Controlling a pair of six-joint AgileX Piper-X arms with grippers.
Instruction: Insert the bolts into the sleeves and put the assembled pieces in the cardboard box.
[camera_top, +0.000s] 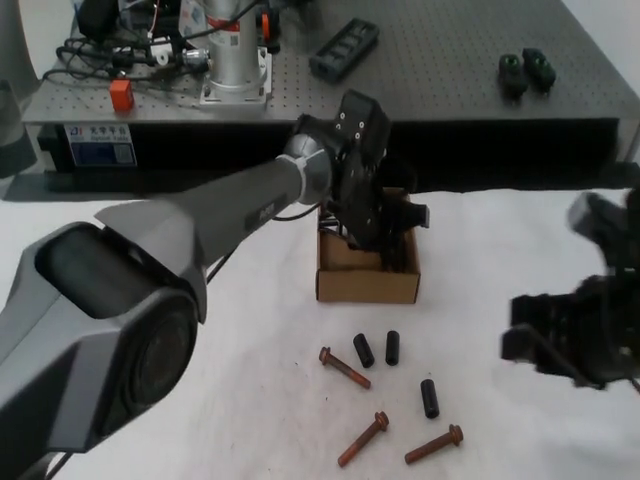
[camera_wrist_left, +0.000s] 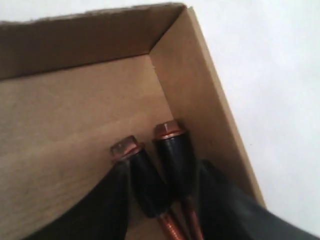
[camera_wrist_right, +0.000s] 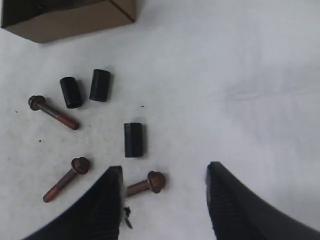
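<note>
Hovering inside the cardboard box (camera_top: 367, 283) at the high view's centre, the left gripper (camera_wrist_left: 164, 165) straddled two assembled pieces (camera_wrist_left: 175, 150); its hold could not be told. The right gripper (camera_wrist_right: 164, 168) hung wide open, empty, above loose bolts (camera_wrist_right: 52, 112) and sleeves (camera_wrist_right: 133, 140).

- Plain brown cardboard box (camera_top: 367, 283): paler tan inside.
- Two assembled pieces (camera_wrist_left: 175, 152) in the box: glossy black sleeves, coppery-red bolt heads and shanks.
- Three loose black cylindrical sleeves (camera_wrist_right: 133, 140).
- Three loose flanged metal bolts (camera_wrist_right: 53, 113): copper-orange, heads darker.
- White cloth (camera_top: 520, 250) over the desk: plain, a few dark specks.
- Left end effector (camera_wrist_left: 164, 167) and right end effector (camera_wrist_right: 164, 170): black.
- Left arm (camera_top: 200, 220): grey.
- Far perforated board (camera_top: 450, 50): grey, regular dot grid.
- Small block (camera_top: 121, 95), far left: orange.
</note>
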